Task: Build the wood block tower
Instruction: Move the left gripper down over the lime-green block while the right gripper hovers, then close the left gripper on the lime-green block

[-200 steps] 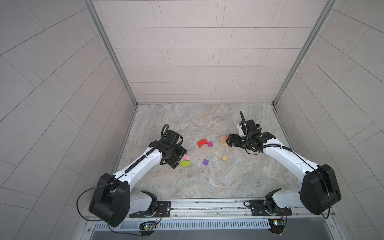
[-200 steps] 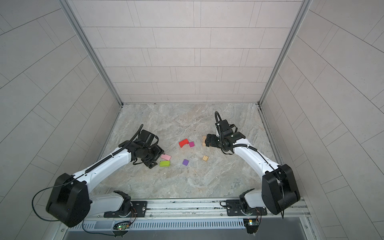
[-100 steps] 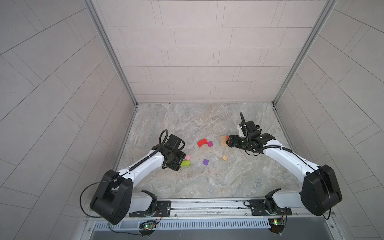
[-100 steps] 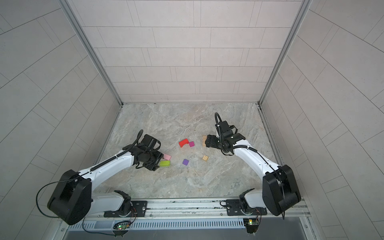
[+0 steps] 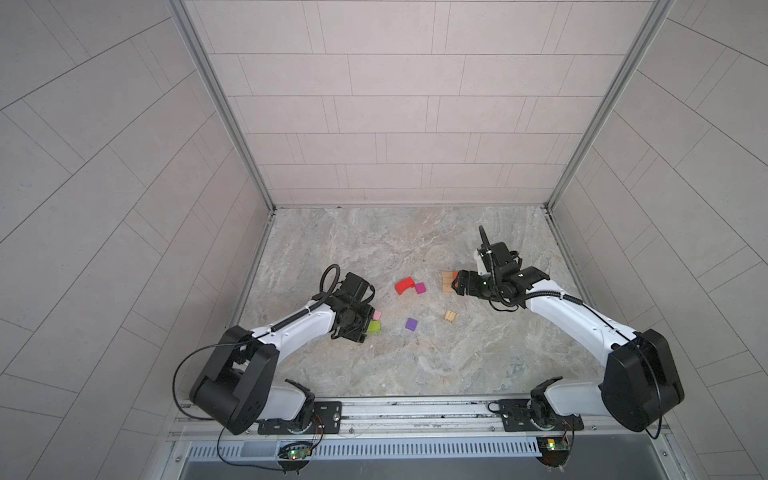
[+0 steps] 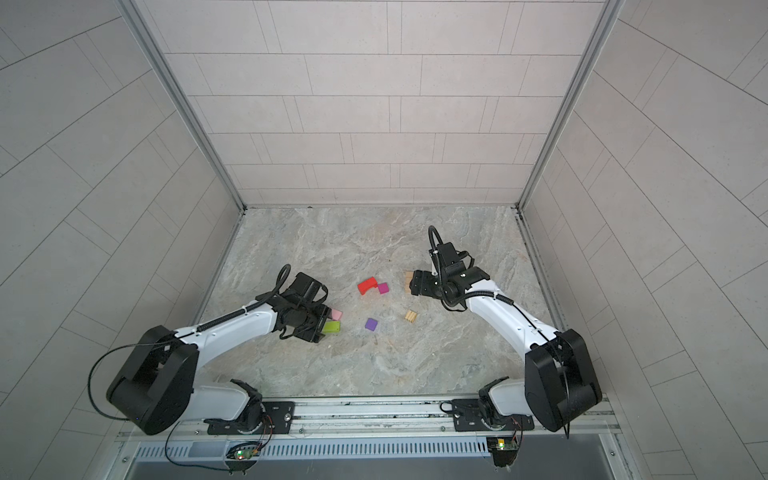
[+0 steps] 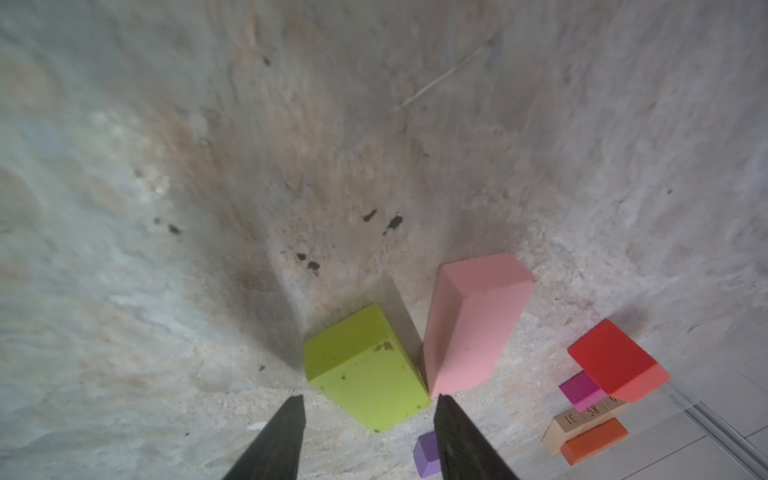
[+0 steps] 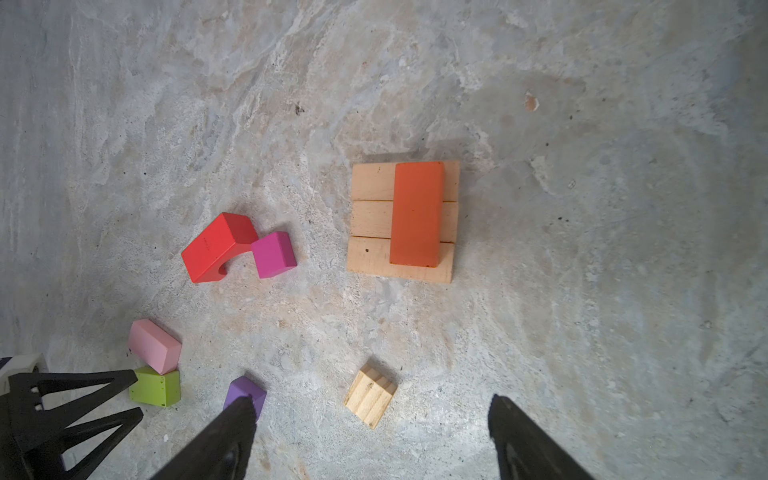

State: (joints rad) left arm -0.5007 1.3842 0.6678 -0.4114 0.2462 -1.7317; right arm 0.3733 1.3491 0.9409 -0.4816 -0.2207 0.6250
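Where the three tiled walls (image 5: 395, 104) meet the marbled desk (image 5: 374, 365), the back half lies bare from corner to corner. Another broad bare strip runs between the blocks and the front rail (image 5: 415, 405). Every block sits in a loose band across the middle, well apart from the side edges. The wood block tower so far is three tan bars (image 8: 370, 257) laid side by side as a flat base, with an orange rectangle (image 8: 415, 214) lying across them, right of centre in both top views. The right end effector (image 5: 456, 286) hangs over that base's right edge, its fingers spread wide with nothing between them; from its wrist view the base lies ahead of the tips. Left of the base the red arch (image 8: 212, 245) touches the magenta cube (image 8: 273, 253). Farther left the pink rectangle (image 7: 469, 332) and the lime green rectangle (image 7: 365, 365) lie touching. The left end effector (image 5: 365, 329) is down near the desk with its fingers flanking the lime one's near end; whether they pinch it I cannot tell. Between the two clusters lie the purple cube (image 5: 411, 324) and a small ridged tan block (image 5: 450, 316), each alone.
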